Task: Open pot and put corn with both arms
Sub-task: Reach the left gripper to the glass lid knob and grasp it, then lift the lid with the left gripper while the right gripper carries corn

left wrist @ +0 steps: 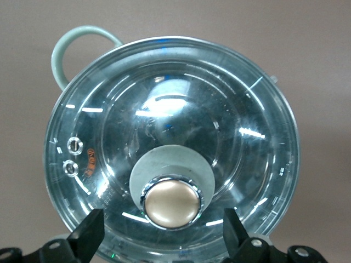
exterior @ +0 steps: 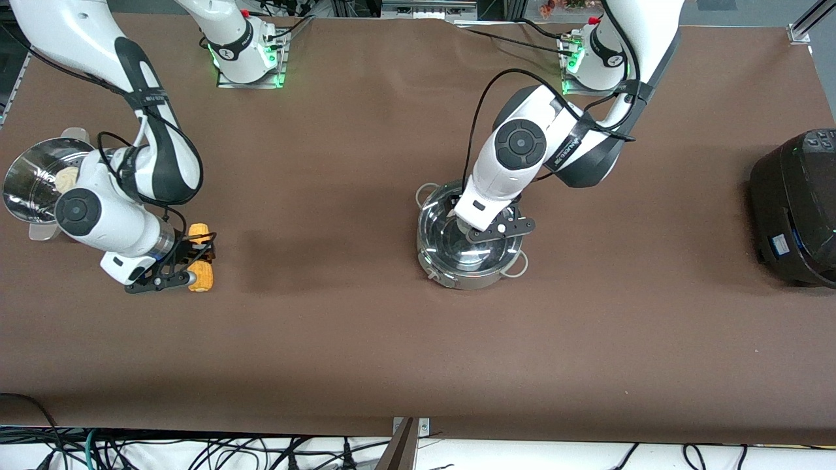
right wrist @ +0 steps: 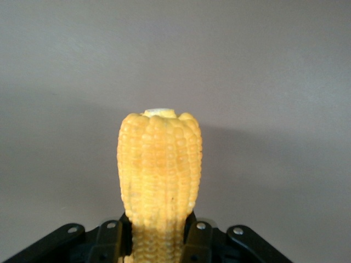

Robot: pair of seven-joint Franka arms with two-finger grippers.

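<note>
The steel pot (exterior: 491, 277) stands mid-table with its glass lid (exterior: 444, 243) on. My left gripper (exterior: 471, 230) is low over the lid. In the left wrist view the left gripper (left wrist: 163, 241) is open, its fingers (left wrist: 90, 235) on either side of the bronze knob (left wrist: 170, 201) with gaps to it. The yellow corn (exterior: 201, 258) lies toward the right arm's end of the table. My right gripper (exterior: 186, 262) is shut on it. In the right wrist view the corn (right wrist: 159, 164) sticks out from between the right gripper's (right wrist: 156, 244) fingers (right wrist: 200, 241).
A perforated steel steamer bowl (exterior: 26, 189) with a pale bun (exterior: 66, 177) sits by the right arm, farther from the camera than the corn. A large black rice cooker (exterior: 797, 209) stands at the left arm's end. Two loop handles (left wrist: 77, 46) of the pot show past the lid.
</note>
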